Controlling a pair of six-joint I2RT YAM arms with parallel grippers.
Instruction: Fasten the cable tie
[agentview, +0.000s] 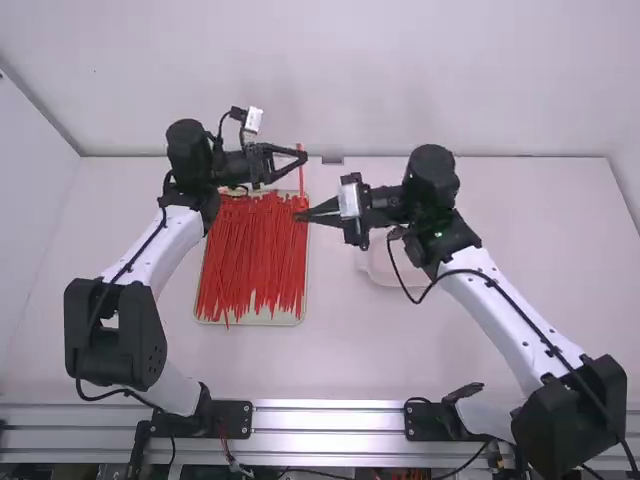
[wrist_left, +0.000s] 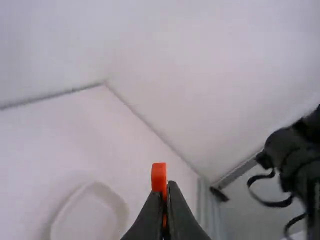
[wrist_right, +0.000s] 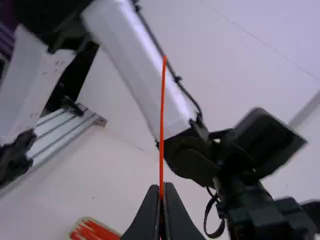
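In the upper middle of the high view, the left gripper (agentview: 296, 160) is clamping the orange cable tie (agentview: 300, 188) near its blocky end while the right gripper (agentview: 305, 213), just below, is pinching the other end, the strap running vertically between them.

Enclosing a white table (agentview: 500, 200) with plain white walls (agentview: 350, 70) at the back and left; running a grey aluminium rail (agentview: 330, 420) along the near edge.

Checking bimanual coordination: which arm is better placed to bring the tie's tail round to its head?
Probably right: the right gripper pinches the cable tie at its tail end, the left gripper clamps beside the head.
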